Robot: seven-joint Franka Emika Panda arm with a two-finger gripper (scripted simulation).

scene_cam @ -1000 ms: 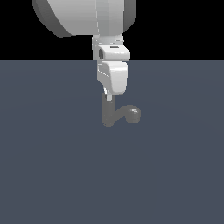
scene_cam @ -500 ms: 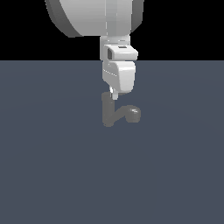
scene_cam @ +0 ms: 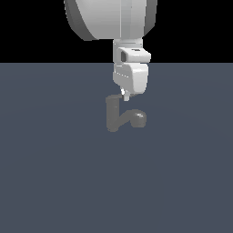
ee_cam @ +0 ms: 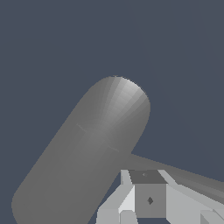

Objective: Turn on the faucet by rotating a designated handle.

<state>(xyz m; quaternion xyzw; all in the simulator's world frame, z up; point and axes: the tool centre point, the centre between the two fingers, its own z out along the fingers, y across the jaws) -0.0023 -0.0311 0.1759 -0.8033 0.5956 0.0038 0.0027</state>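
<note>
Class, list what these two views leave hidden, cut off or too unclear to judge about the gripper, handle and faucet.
- Gripper: fingers partly hidden by its own white body in the exterior view, cropped by the edge in the wrist view; open or shut unknown.
- Handle: only partly visible in the exterior view; partly covered by the gripper in the wrist view, so contact is unclear.
- Faucet: its spout is out of the wrist view.
</note>
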